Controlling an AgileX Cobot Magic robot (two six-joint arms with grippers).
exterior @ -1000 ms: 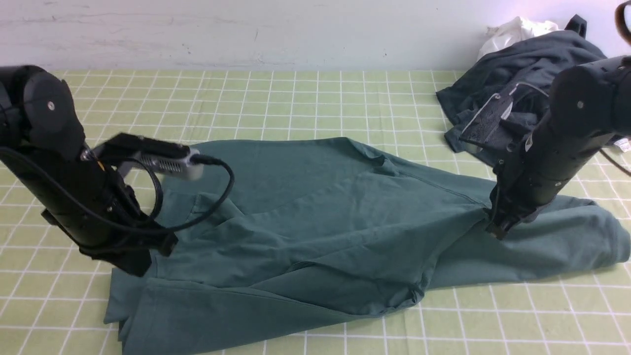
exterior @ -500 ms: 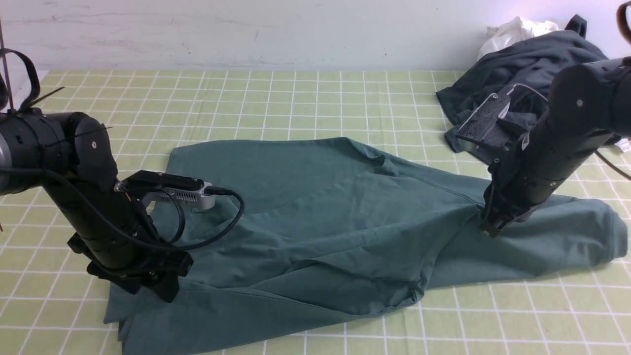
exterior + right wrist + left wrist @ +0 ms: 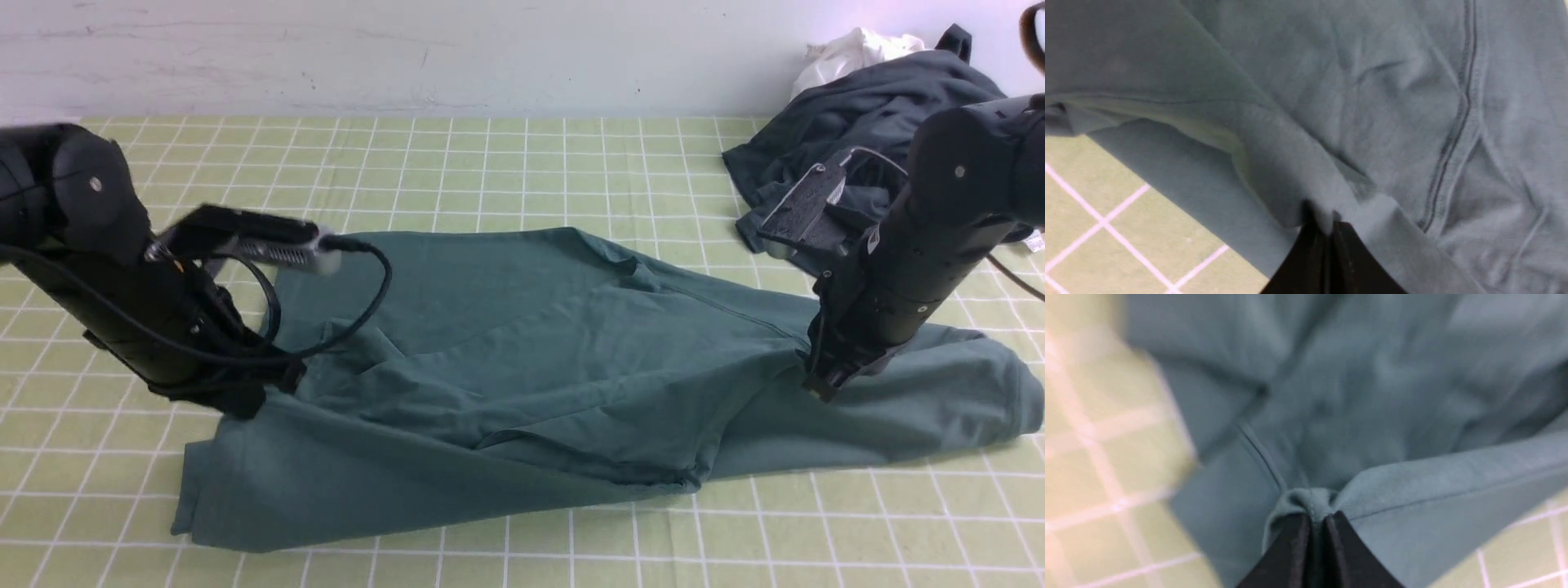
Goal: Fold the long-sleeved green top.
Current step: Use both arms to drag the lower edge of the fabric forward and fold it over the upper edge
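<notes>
The left gripper (image 3: pixel 1316 517) clamps the large teal-green cotton top (image 3: pixel 522 367) at nine o'clock. The right gripper (image 3: pixel 1327 224) clamps it at three o'clock.

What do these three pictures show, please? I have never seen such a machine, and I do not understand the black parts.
This is a robot with two black arms, each ending in a gripper, a two-fingered clamp. The wide picture is taken from between the arms, looking forward: the left arm shows on the left, the right arm on the right. The two close pictures come from cameras on the wrists. On the yellow-green checked tablecloth lies a large teal-green long-sleeved cotton top, spread out and creased. The left gripper is shut on a pinch of its fabric; the right gripper is shut on another pinch on the opposite side. At the far right lie a crumpled dark charcoal-grey garment and a small white cloth, neither held.
</notes>
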